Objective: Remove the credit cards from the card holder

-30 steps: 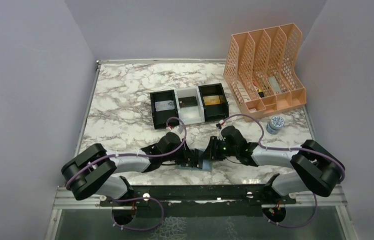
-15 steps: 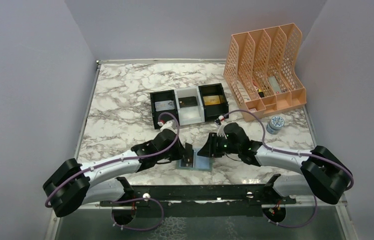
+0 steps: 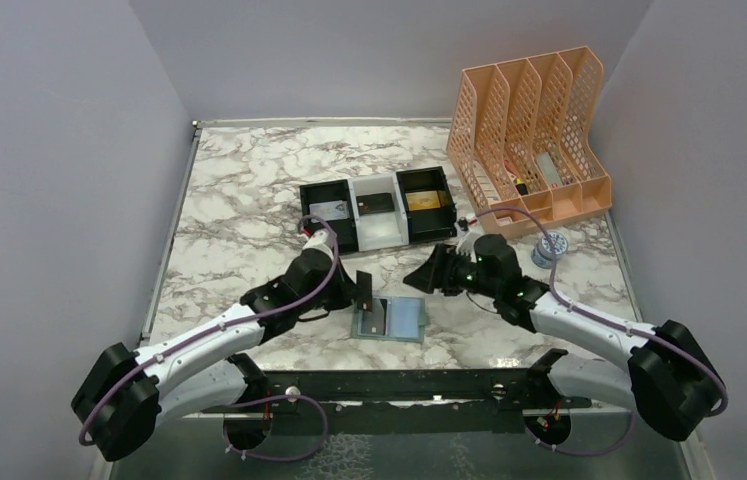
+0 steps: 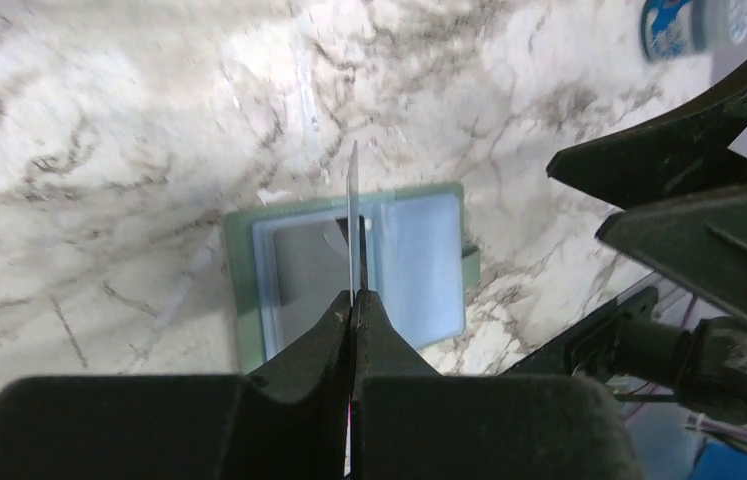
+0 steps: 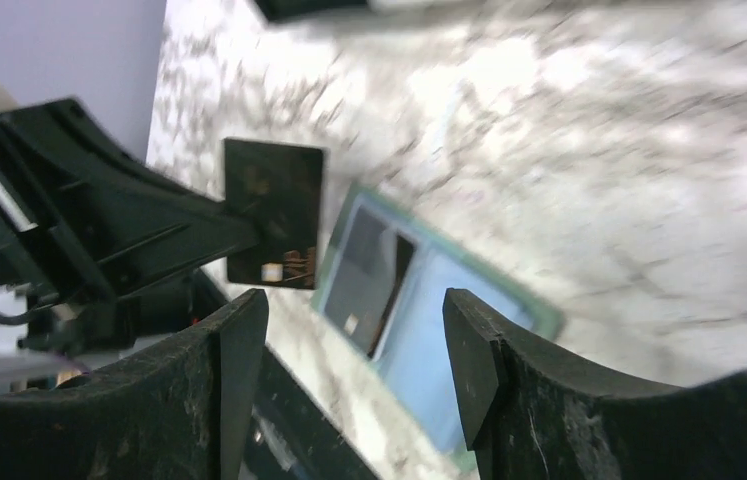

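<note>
While the left gripper point(image 4: 354, 305) is pinched tight on one edge of a black card point(image 5: 274, 212), it holds that card upright and fully out of the pockets, above the left half of the card holder point(image 3: 407, 318). The card holder lies open and flat on the marble surface point(image 3: 239, 200) near its front edge, between the two arms, its green rim framing a pale blue inside. A second card point(image 5: 369, 285), also dark, sits tucked in the left pocket, with only part of it showing. The right gripper point(image 5: 352, 300) hangs just to the right of the card holder and a little beyond it, with its jaws spread wide, nothing between them, and pointed toward the held card. Farther back stands a black-and-white tray point(image 3: 305, 215) with three compartments: a silver card point(image 3: 331, 211) in the left one, a middle card point(image 3: 377, 203) that looks dark, and a gold card point(image 3: 427, 200) in the right. A peach file rack point(image 3: 529, 140) stands at the far right of the surface, and a small blue-and-white tin point(image 3: 550, 247) sits just in front of it, near the right arm.
</note>
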`<state>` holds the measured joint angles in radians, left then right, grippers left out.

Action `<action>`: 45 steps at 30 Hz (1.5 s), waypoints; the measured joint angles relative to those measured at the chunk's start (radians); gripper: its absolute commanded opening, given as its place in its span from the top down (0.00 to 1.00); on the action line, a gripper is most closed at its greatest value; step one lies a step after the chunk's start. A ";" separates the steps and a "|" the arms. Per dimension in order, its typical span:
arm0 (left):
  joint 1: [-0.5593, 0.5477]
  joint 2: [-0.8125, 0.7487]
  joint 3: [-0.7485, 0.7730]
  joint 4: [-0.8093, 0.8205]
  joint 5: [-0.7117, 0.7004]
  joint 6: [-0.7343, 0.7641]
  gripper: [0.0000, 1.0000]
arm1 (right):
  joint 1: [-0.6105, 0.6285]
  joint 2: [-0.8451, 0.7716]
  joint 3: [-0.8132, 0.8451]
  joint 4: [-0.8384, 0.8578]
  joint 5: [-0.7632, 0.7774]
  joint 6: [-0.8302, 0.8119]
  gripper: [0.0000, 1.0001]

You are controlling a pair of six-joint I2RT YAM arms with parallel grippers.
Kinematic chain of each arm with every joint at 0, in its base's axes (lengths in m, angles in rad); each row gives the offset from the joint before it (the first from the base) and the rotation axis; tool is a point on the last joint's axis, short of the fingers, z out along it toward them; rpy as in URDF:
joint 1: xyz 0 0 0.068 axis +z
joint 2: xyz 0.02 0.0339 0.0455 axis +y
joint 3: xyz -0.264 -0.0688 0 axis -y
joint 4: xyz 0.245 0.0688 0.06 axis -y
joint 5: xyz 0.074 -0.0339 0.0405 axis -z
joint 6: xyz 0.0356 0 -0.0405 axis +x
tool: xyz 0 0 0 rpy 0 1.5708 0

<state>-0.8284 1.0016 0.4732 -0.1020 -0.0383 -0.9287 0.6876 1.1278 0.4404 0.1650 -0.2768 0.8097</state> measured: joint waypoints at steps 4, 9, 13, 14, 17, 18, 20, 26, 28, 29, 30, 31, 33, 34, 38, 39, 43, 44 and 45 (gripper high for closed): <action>0.130 -0.063 -0.038 0.069 0.124 0.011 1.00 | -0.143 -0.036 -0.039 0.044 -0.062 0.001 0.34; 0.240 -0.174 -0.168 0.275 0.295 -0.022 1.00 | -0.212 -0.122 -0.152 0.201 -0.152 0.024 0.24; 0.246 -0.178 -0.196 0.370 0.389 -0.040 1.00 | -0.212 -0.164 -0.189 0.312 -0.219 0.045 0.24; 0.246 -0.178 -0.200 0.418 0.420 -0.047 1.00 | -0.212 -0.165 -0.190 0.338 -0.240 0.050 0.24; 0.246 -0.169 -0.203 0.515 0.478 -0.062 1.00 | -0.212 -0.153 -0.189 0.408 -0.310 0.061 0.29; 0.246 -0.159 -0.203 0.554 0.500 -0.067 1.00 | -0.212 -0.140 -0.186 0.425 -0.337 0.066 0.30; 0.246 -0.143 -0.203 0.596 0.526 -0.073 1.00 | -0.212 -0.099 -0.171 0.454 -0.396 0.078 0.34; 0.241 -0.094 -0.202 0.684 0.579 -0.091 1.00 | -0.212 0.043 -0.116 0.579 -0.549 0.167 0.41; 0.236 -0.081 -0.202 0.710 0.588 -0.097 1.00 | -0.211 0.062 -0.116 0.626 -0.573 0.201 0.41; 0.233 -0.076 -0.202 0.721 0.591 -0.100 1.00 | -0.209 0.069 -0.116 0.645 -0.579 0.213 0.41; 0.229 -0.069 -0.202 0.733 0.593 -0.106 1.00 | -0.207 0.075 -0.116 0.661 -0.584 0.227 0.42; 0.223 -0.062 -0.202 0.748 0.594 -0.111 1.00 | -0.203 0.081 -0.115 0.675 -0.587 0.235 0.44; 0.210 -0.045 -0.201 0.776 0.596 -0.123 1.00 | -0.202 0.096 -0.114 0.695 -0.590 0.255 0.45; 0.204 -0.037 -0.201 0.789 0.597 -0.130 1.00 | -0.201 0.101 -0.114 0.702 -0.591 0.262 0.46; 0.182 -0.016 -0.200 0.837 0.597 -0.151 1.00 | -0.188 0.130 -0.098 0.720 -0.593 0.287 0.52; 0.176 -0.011 -0.200 0.850 0.597 -0.157 1.00 | -0.182 0.137 -0.093 0.727 -0.593 0.293 0.54; 0.159 0.015 -0.198 0.900 0.597 -0.177 1.00 | -0.166 0.171 -0.082 0.782 -0.593 0.327 0.67; 0.156 0.020 -0.198 0.909 0.597 -0.181 1.00 | -0.163 0.181 -0.082 0.800 -0.594 0.335 0.69; 0.153 0.025 -0.198 0.919 0.596 -0.185 1.00 | -0.161 0.191 -0.082 0.816 -0.594 0.345 0.72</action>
<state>-0.6754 1.0267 0.2749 0.8165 0.5579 -1.1133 0.5266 1.3190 0.3580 0.9813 -0.8703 1.1545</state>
